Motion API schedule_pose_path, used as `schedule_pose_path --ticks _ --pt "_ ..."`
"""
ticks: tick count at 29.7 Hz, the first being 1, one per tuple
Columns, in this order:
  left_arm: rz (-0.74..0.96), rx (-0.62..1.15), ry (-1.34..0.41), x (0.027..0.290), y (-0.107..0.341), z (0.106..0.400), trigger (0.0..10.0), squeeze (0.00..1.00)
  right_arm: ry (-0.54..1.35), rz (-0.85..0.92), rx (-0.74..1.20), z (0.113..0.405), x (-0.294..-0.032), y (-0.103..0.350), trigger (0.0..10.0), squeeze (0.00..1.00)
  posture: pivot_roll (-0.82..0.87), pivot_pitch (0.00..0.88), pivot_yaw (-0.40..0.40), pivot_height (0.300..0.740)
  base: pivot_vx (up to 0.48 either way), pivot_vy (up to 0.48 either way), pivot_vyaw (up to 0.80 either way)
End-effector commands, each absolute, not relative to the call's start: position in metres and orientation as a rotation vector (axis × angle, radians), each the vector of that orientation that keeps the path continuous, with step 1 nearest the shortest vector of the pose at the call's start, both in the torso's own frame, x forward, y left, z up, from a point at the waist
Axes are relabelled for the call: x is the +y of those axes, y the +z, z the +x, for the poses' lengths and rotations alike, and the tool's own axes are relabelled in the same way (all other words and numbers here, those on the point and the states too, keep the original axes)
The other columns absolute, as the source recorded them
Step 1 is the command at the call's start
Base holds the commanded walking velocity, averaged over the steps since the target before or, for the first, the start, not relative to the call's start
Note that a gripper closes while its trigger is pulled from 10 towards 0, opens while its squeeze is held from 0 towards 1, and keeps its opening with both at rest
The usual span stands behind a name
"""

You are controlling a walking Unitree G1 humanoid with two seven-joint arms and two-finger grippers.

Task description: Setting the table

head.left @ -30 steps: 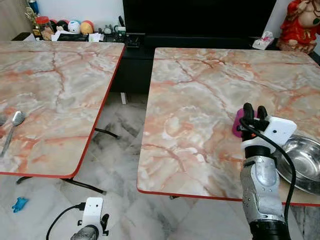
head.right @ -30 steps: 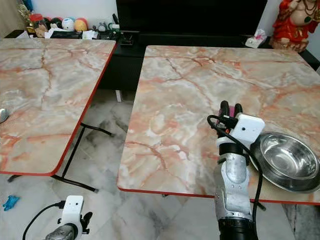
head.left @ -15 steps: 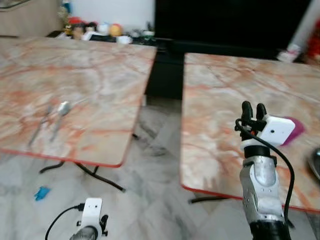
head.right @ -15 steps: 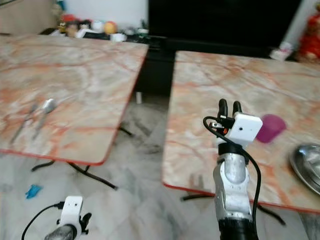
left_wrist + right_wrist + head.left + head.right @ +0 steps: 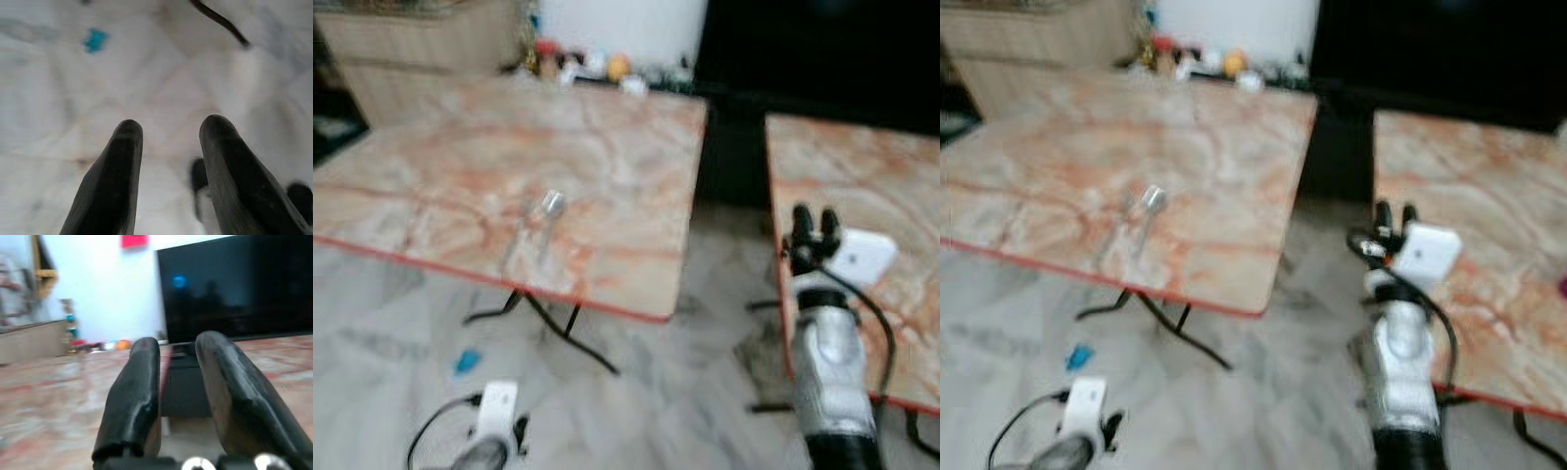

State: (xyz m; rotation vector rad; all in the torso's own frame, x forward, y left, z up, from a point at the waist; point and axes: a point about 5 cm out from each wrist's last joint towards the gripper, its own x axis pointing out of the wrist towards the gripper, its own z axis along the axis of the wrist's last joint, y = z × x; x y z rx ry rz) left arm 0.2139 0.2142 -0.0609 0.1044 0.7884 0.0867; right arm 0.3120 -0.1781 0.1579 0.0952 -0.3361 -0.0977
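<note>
Spoon (image 5: 548,208), probably with a fork beside it, lies near the left desk (image 5: 431,186) front edge, axis front-to-back; left claw (image 5: 168,161) nearer, narrowly parted, empty.

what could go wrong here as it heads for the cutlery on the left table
The head views are blurred, so the spoon and the utensil beside it are hard to locate; a grasp may miss. The raised right gripper, empty, sits by the right table's red edge and could clip it. A small blue object lies on the floor, perhaps underfoot.
</note>
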Motion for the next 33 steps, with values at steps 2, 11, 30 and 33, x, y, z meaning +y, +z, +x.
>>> schedule_pose_path --ticks 2,11,30,33 --pt "0.087 0.809 0.077 0.2077 -0.0642 0.2112 10.0 0.00 -0.126 0.091 -0.332 0.3110 -0.1883 0.1581 10.0 0.00 -0.01 0.000 0.001 0.740 0.000 0.480 0.00" --pt "0.083 0.807 0.081 0.2073 -0.0641 0.2115 10.0 0.00 -0.112 0.100 -0.332 0.3137 -0.1836 0.1596 10.0 0.00 0.00 0.004 -0.001 0.740 0.000 0.450 0.00" --pt "0.079 0.806 0.087 0.2079 -0.0641 0.2113 10.0 0.00 -0.110 0.093 -0.318 0.3155 -0.1834 0.1587 10.0 0.00 0.00 0.018 -0.001 0.740 0.000 0.391 0.00" --pt "0.079 0.805 0.088 0.2079 -0.0641 0.2113 10.0 0.00 -0.109 0.092 -0.317 0.3156 -0.1834 0.1589 10.0 0.00 0.01 0.022 0.000 0.740 0.000 0.380 0.00"
